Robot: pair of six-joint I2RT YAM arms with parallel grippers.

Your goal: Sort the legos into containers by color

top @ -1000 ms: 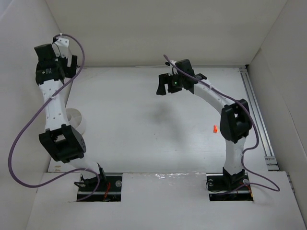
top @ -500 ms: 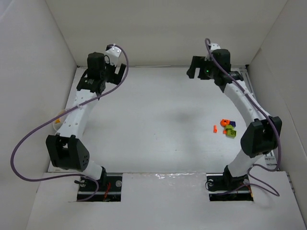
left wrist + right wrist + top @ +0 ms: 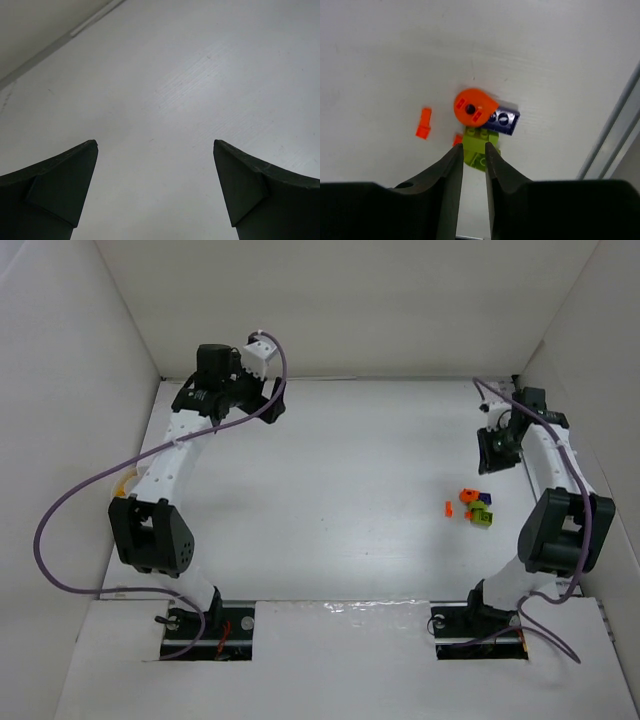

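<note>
I see L gripper (image 3: 155, 145) wide open and empty, over bare white floor (image 3: 200, 75) at the far-left corner. R gripper (image 3: 473, 146) has fingers only a slit apart w/ nothing between them, near the lego pile (image 3: 476, 508) on the right side, not touching it. In the pile, round orange piece (image 3: 472, 107) touches purple-blue brick (image 3: 504, 120) and green brick (image 3: 479, 136). Orange bit (image 3: 457, 140) sits against the green. Small orange brick (image 3: 424, 123) lies apart, left in R wrist cam.

Matte white tabletop (image 3: 330, 480), faint scratches. Plain white panel walls (image 3: 330, 310) on three sides. Silver metal rail (image 3: 610, 127) along right edge.
</note>
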